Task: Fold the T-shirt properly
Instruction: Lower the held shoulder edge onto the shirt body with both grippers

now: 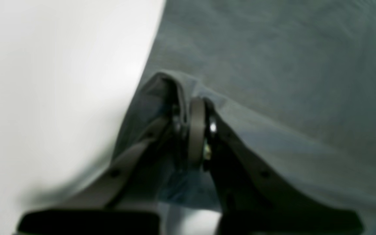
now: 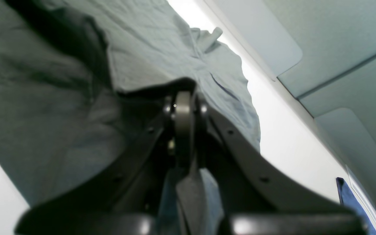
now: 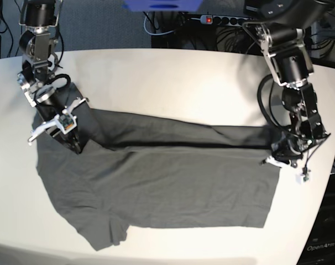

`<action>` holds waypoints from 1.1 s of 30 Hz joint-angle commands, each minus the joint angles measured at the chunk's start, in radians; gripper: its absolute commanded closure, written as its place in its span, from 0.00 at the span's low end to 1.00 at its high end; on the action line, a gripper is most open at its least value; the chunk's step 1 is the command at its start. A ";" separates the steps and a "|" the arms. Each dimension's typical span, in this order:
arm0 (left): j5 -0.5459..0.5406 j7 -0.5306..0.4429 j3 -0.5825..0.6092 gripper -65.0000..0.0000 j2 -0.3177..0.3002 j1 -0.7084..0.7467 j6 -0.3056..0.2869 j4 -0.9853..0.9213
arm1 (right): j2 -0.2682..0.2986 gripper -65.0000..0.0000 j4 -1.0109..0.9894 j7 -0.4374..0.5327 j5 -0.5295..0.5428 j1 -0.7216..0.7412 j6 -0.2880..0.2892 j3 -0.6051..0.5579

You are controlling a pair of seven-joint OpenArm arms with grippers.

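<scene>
I've got the T-shirt [image 3: 156,187] spread on the white table [image 3: 173,83], dark olive-grey, w/ its far long edge lifted and carried over toward the near side, so a doubled strip runs along the top of the cloth. Everything below is placed relative to the shirt.

Right gripper [image 3: 76,148] sits at the shirt's upper corner on the base view's left. Jaws pinched tight on cloth there; a dark band of fabric rises from the flat part up to the fingers. On right wrist cam the fingertips [image 2: 183,107] meet w/ fabric draped over and round them [image 2: 60,98], and a bunched sleeve or collar part lies farther along [image 2: 207,42]. Can't tell which.

Left gripper [image 3: 275,157] is at the shirt's opposite end, base view's right, at the end of that same folded strip. Jaws also clamped narrow on cloth: on left wrist cam a fold of fabric [image 1: 273,81] wraps over the closed tips [image 1: 196,114], bare table [image 1: 44,81] just beside the shirt edge.

Between the two grips the lifted edge is stretched fairly straight, a dark crease line under it. Near half of the shirt lies flat, some wrinkles, one sleeve sticking out at the near-left corner [image 3: 104,234]. Beyond the far table edge from the shirt: cables and a power strip [image 3: 223,21].
</scene>
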 commanded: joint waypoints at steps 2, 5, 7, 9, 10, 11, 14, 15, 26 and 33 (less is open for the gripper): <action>-0.008 0.008 -0.002 0.97 -0.012 -0.026 0.008 0.018 | 0.011 0.98 0.017 0.024 0.016 0.014 -0.013 0.005; -0.008 0.047 -0.001 0.96 -0.013 -0.049 0.008 0.015 | 0.011 0.98 0.017 0.024 0.016 0.014 -0.013 0.005; -0.008 0.080 -0.001 0.96 -0.015 -0.054 0.008 0.015 | 0.011 0.98 0.017 0.024 0.016 0.014 -0.013 0.005; -0.008 0.110 -0.001 0.96 -0.015 -0.069 0.008 0.015 | 0.011 0.98 0.017 0.024 0.016 0.012 -0.013 0.005; -0.008 0.120 -0.001 0.96 -0.015 -0.072 0.008 0.015 | 0.011 0.98 0.017 0.024 0.016 0.012 -0.013 0.005; -0.008 0.125 -0.001 0.96 -0.015 -0.074 0.008 0.015 | 0.011 0.98 0.017 0.024 0.016 0.012 -0.013 0.005; -0.008 0.136 -0.001 0.96 -0.015 -0.081 0.009 0.015 | 0.011 0.98 0.017 0.024 0.016 0.011 -0.013 0.005; -0.007 0.136 -0.001 0.96 -0.015 -0.081 0.009 0.015 | 0.011 0.98 0.017 0.024 0.016 0.011 -0.013 0.005; -0.007 0.140 -0.008 0.96 -0.030 -0.081 0.009 0.015 | 0.016 0.98 0.022 0.024 0.016 0.000 -0.013 0.007; -0.007 0.140 -0.010 0.96 -0.042 -0.080 0.009 0.015 | 0.016 0.98 0.020 0.021 0.016 -0.002 -0.013 0.007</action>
